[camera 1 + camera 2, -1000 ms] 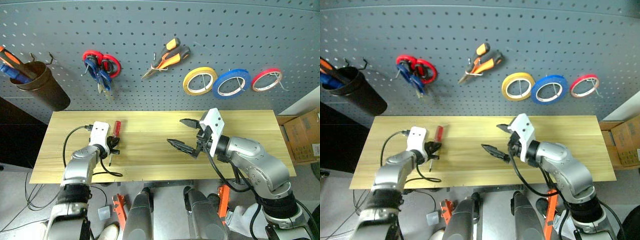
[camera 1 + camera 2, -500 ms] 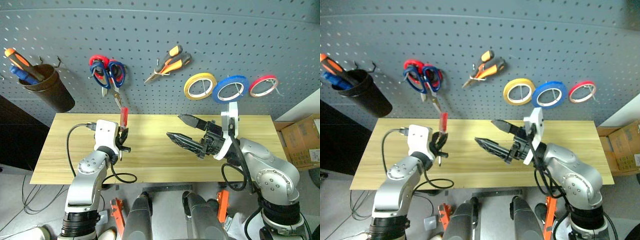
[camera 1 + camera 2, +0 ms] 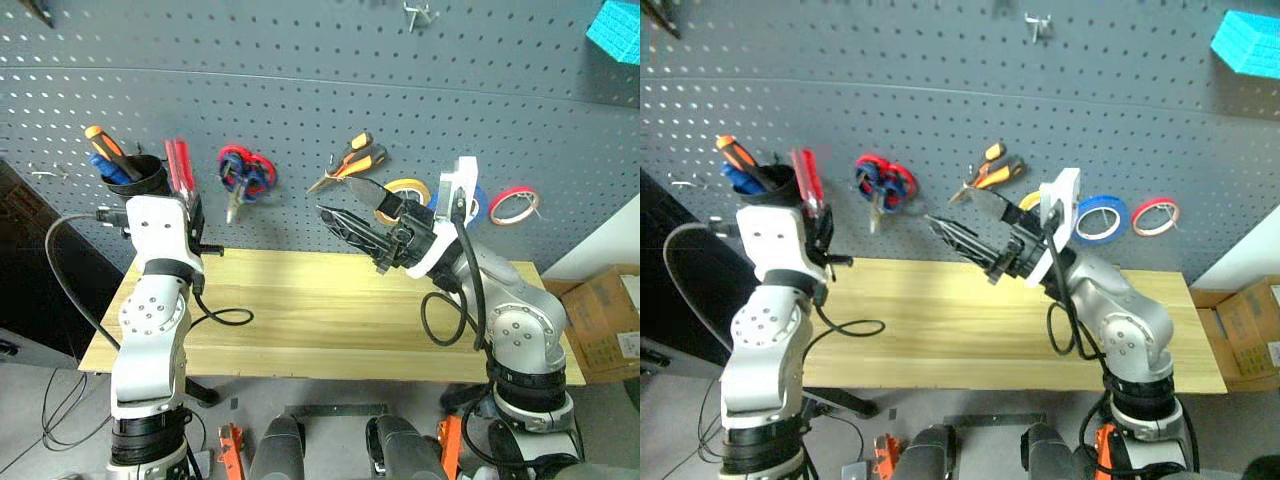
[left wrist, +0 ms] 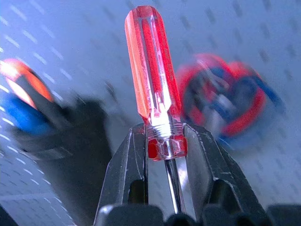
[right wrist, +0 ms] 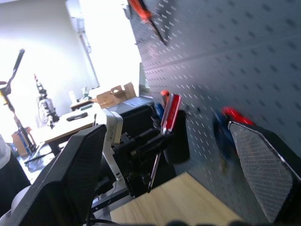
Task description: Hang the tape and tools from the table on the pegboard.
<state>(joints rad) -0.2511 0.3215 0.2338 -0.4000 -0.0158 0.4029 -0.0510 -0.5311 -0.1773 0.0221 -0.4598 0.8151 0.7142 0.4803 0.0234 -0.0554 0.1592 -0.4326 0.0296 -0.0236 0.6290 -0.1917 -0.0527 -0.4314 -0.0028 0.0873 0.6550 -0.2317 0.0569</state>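
We see our left gripper (image 4: 162, 141) clamped on the red-handled screwdriver (image 4: 151, 89) near the pegboard (image 3: 300, 110), right gripper (image 3: 352, 208) spread apart.

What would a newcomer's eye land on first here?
The slim red-handled screwdriver, gripped upright in the left end effector beside the dark cup on the grey perforated pegboard. Next, the right end effector, wide open and empty, raised before the hanging orange-and-black pliers.
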